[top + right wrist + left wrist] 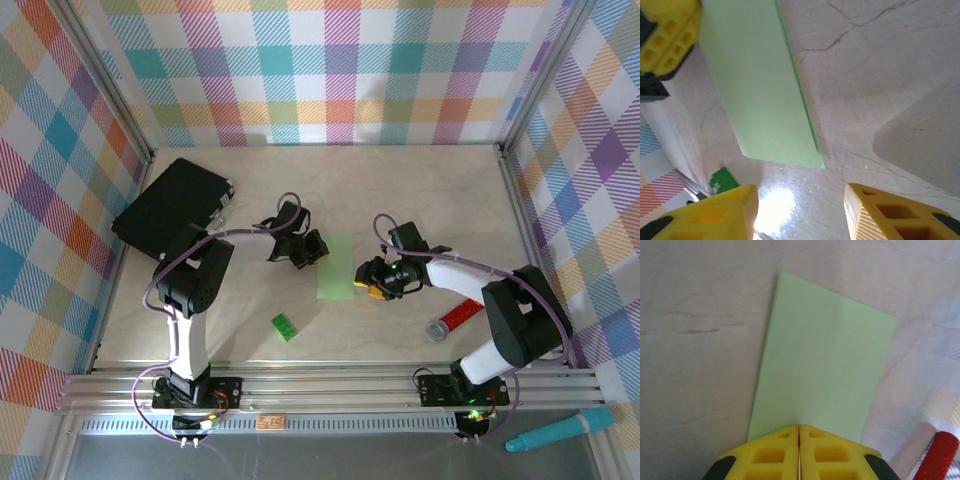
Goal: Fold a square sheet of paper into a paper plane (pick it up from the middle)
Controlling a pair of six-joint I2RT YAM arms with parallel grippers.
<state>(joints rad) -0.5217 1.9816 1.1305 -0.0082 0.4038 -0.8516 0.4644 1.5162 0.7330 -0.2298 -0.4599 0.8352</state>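
The square sheet of paper (pixel 337 268) is pale green and lies flat mid-table as a narrow rectangle, apparently folded in half, with a doubled edge along its right side (pixel 760 90). My left gripper (pixel 306 250) is shut, its yellow tips (pixel 799 426) touching the sheet's left edge (pixel 822 365). I cannot tell whether paper is pinched between them. My right gripper (pixel 368 276) stands open just right of the sheet, low over bare table (pixel 800 190), holding nothing. The left fingers (pixel 667 40) also appear in the right wrist view. The paper plane is not made yet.
A small bright-green brick (pixel 285 327) lies near the sheet's front left (pixel 722 180). A red glittery tube (pixel 455 318) lies beside the right arm (pixel 937 457). A black case (pixel 170 205) sits at the back left. A teal pen (pixel 560 430) lies off the table's front right.
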